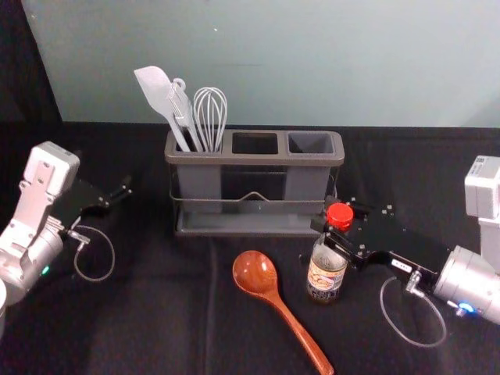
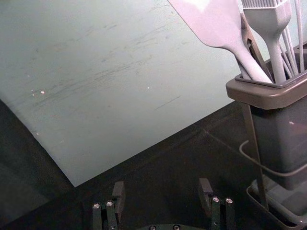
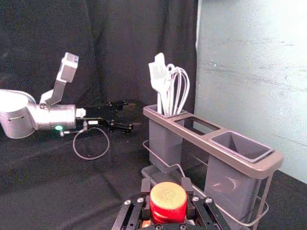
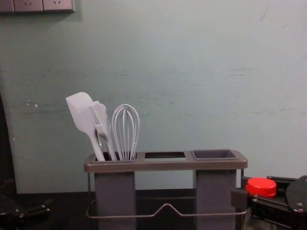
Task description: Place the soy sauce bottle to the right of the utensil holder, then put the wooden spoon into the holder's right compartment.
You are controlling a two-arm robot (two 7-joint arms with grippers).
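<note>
I have the right gripper (image 3: 166,191) clamped near the top of the soy sauce bottle (image 1: 326,280), likely for an upright shift right of the utensil holder (image 1: 254,158); the wooden spoon (image 1: 255,271) lies in front, awaiting its turn; my left gripper (image 2: 162,189) idles at left, jaws apart.

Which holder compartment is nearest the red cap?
The right compartment, the end one toward the bottle; the left compartment, holding the whisk, is farthest off.

2 silver arms (image 1: 475,287) carry pale boxy housings (image 1: 483,187), looped grey cables (image 1: 426,345), 1 green light (image 1: 45,270), 1 blue light (image 1: 466,307).
</note>
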